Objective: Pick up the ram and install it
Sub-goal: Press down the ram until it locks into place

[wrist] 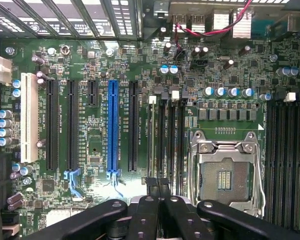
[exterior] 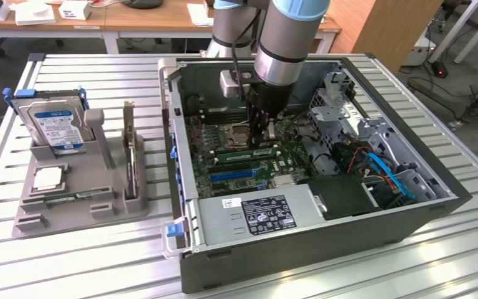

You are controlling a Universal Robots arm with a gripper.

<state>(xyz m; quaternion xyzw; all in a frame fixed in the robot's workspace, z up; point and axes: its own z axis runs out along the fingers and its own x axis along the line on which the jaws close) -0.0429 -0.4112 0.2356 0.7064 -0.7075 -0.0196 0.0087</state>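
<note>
Because the gripper point(wrist: 158, 187) hangs low inside the computer case point(exterior: 305, 249), its 2 fingers drawn almost together, I judge it to be empty, not pinching the ram point(exterior: 234, 153). The stick sits slightly to the left of the fingertips' centre in the wrist view. Its long axis runs along the bank of 4 DIMM slots point(wrist: 171, 145) on the motherboard point(wrist: 90, 65), parallel to them and just beside the 1 empty CPU socket point(wrist: 224, 177). Whether it is fully seated I cannot tell. 1 blue expansion slot point(wrist: 112, 127) lies further across the board. Well apart, near the table's edge on the exterior view's left, a grey tray point(exterior: 73, 215) carries 1 hard drive point(exterior: 56, 128), 1 processor chip point(exterior: 48, 179) and 1 upright expansion card point(exterior: 129, 156).
</note>
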